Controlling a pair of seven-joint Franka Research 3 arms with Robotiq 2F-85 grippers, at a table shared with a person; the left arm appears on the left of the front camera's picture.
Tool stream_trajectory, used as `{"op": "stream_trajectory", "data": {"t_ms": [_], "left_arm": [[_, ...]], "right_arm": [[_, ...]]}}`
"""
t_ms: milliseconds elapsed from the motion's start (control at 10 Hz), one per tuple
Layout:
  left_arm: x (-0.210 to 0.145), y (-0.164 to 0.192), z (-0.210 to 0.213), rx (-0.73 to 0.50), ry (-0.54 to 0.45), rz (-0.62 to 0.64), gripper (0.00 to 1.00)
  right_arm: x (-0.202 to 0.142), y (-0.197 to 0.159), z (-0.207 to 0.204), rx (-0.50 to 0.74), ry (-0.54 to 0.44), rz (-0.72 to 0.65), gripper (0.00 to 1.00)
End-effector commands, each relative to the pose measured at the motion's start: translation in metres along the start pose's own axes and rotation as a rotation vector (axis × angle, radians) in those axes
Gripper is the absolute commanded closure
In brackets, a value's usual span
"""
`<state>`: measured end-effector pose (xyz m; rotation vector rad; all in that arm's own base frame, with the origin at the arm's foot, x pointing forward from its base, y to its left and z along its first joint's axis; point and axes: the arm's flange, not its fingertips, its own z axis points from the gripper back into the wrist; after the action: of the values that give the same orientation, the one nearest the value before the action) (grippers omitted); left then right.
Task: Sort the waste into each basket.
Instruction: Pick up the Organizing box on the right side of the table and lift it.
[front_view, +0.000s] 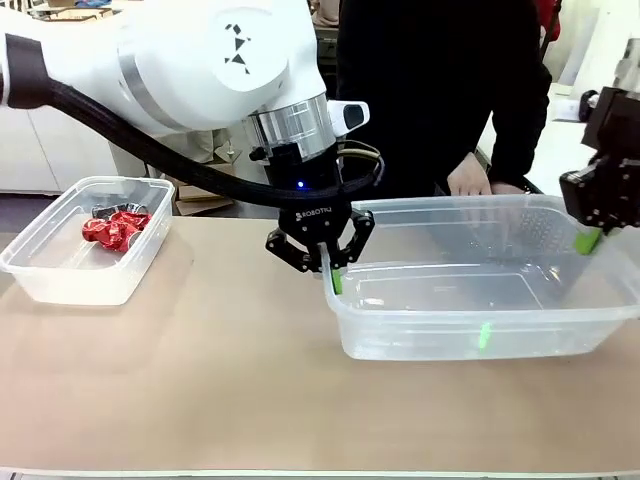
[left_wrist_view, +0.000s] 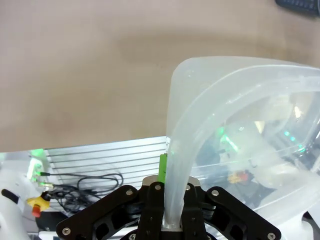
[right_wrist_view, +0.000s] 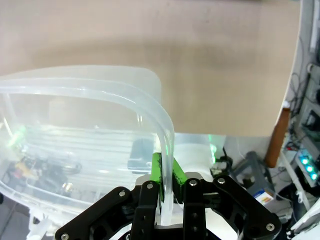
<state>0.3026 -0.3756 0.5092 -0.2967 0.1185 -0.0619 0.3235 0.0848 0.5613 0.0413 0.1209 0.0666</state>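
Front view: left gripper (front_view: 333, 272) clamped on the rim at the left end of the right-hand tub (front_view: 450, 330), right gripper (front_view: 588, 240) pinching the rim at its opposite end. Left-hand tub (front_view: 60, 285) sits well apart on the table (front_view: 200, 390), crushed red cans (front_view: 115, 231) inside. Person's hand (front_view: 468, 181) just behind the right-hand tub's far rim. Left wrist view: fingers shut on the tub's rolled corner rim, green pad (left_wrist_view: 162, 170) against the plastic. Right wrist view: jaws likewise closed on the rim, green pads (right_wrist_view: 156, 170) on both sides of it.
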Motion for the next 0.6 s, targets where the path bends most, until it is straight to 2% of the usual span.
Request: {"op": "stream_trajectory", "data": {"t_ms": [0, 100, 200, 400, 500], "left_arm": [[0.004, 0.020, 0.047, -0.005, -0.082, 0.015, 0.96], [0.009, 0.054, 0.078, 0.022, -0.180, 0.093, 0.96], [0.012, 0.085, 0.097, 0.045, -0.234, 0.131, 0.96], [0.037, 0.137, 0.117, 0.040, -0.237, 0.207, 0.96], [0.056, 0.157, 0.116, 0.057, -0.216, 0.230, 0.96]], "right_arm": [[0.047, 0.045, 0.010, -0.048, -0.033, 0.045, 0.93], [0.078, 0.072, 0.013, -0.030, -0.018, 0.103, 0.93], [0.099, 0.092, 0.019, 0.027, -0.018, 0.150, 0.93], [0.133, 0.122, 0.022, 0.075, 0.018, 0.188, 0.93], [0.142, 0.127, 0.025, 0.139, -0.004, 0.185, 0.93]]}}
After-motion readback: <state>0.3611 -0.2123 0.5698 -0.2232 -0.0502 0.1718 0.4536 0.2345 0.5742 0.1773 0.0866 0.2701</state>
